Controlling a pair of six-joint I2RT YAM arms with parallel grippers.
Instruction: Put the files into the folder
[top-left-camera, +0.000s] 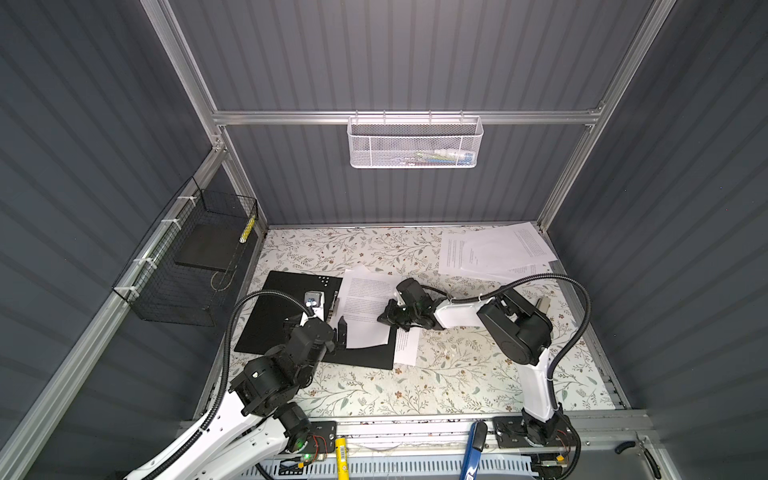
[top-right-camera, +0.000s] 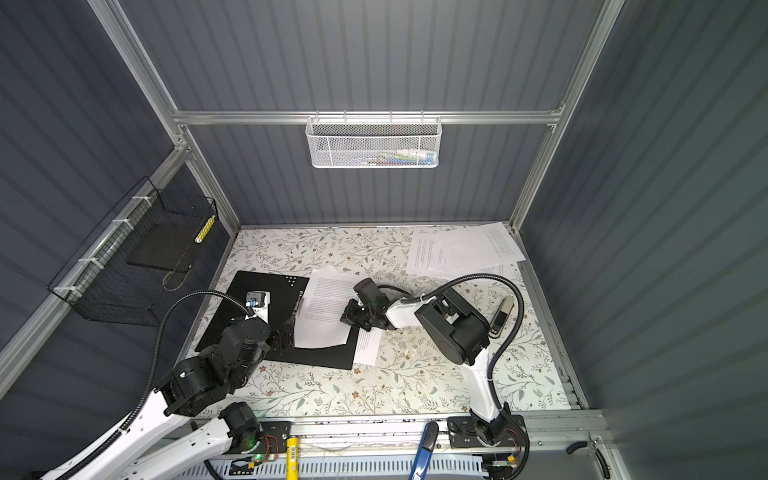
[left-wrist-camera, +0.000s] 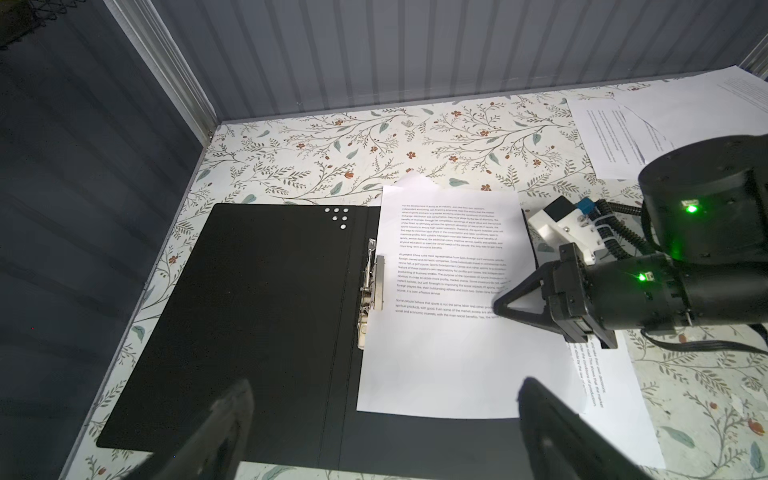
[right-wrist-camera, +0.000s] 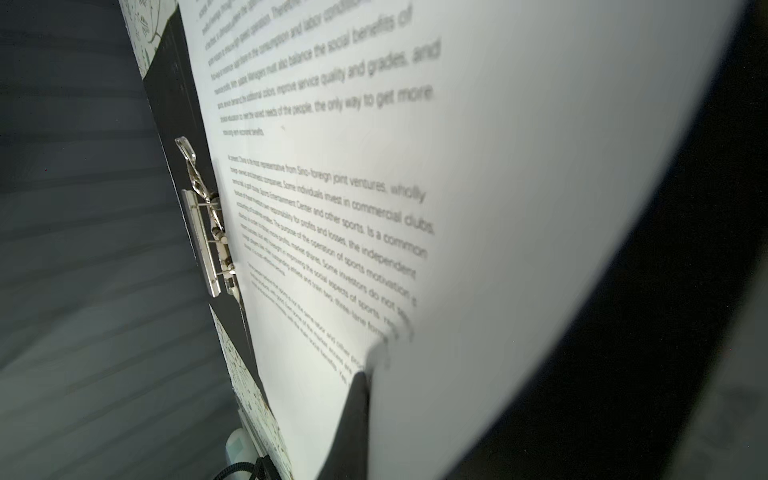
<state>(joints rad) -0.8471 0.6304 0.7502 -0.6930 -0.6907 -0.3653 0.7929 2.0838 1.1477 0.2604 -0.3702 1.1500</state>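
The folder lies open on the table, black inside up, its metal clip at the spine. One printed file sheet rests on the folder's right half. My right gripper is shut on that sheet's right edge, which curls up. My left gripper hovers open over the folder's near edge, holding nothing. More files lie at the back right.
Another printed sheet pokes out from under the folder's right side. A black wire basket hangs on the left wall, a white mesh basket on the back wall. A small dark object lies at the right.
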